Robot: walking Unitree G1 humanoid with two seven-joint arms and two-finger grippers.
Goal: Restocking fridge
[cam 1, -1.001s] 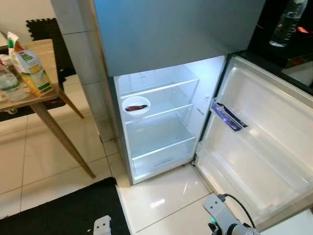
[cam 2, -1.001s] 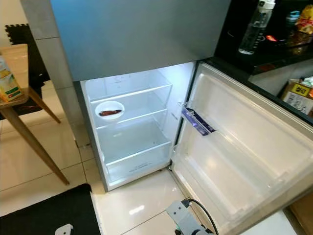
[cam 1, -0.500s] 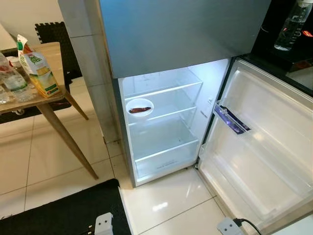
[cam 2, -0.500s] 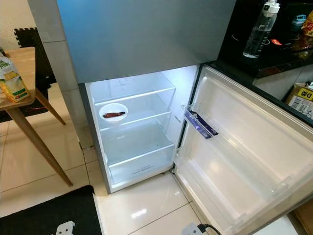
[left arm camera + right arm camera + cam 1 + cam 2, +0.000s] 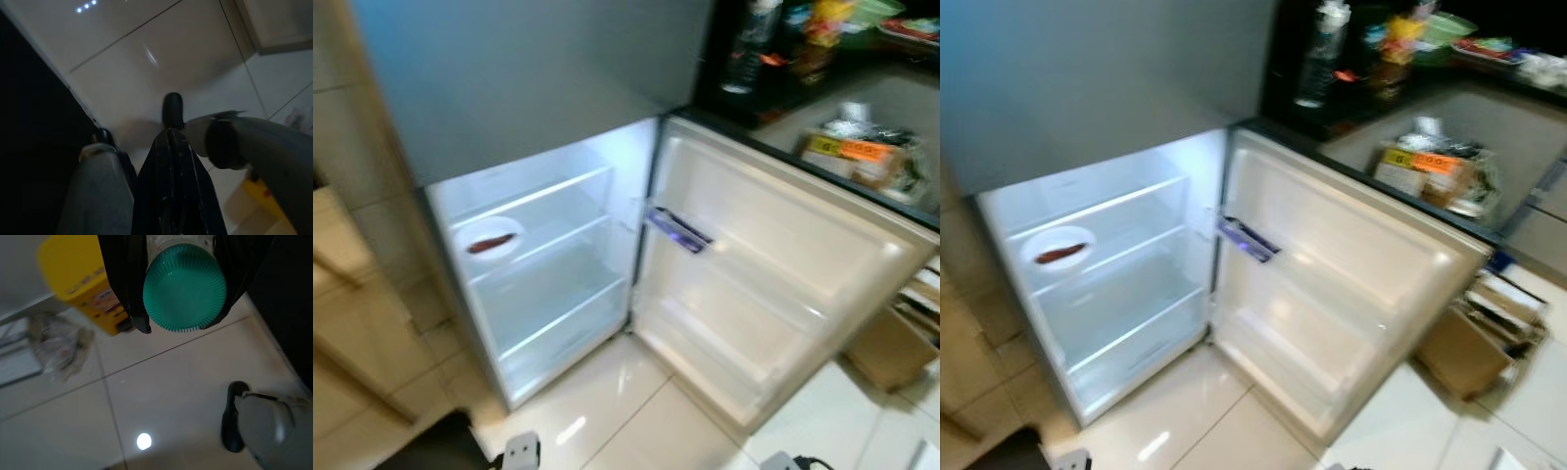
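Fridge of grey steel stands before us, its lower compartment lit and its wide white door swung fully open to our right. Inside we see clear glass shelves, and on the middle one, at its left end, a small white bowl with a dark reddish piece of food in it. A blue and purple flat packet sits in the door's upper rack. Behind the door runs a dark counter carrying a clear plastic spray bottle and some blurred coloured items; beside it lies a yellow-labelled pack, and a brown cardboard box stands on the glossy white tiled floor. Our right gripper, hanging low over the tiles, is clamped on a bottle with a green ribbed cap. Our left gripper hangs idle above the floor with its black fingers pressed together on nothing.
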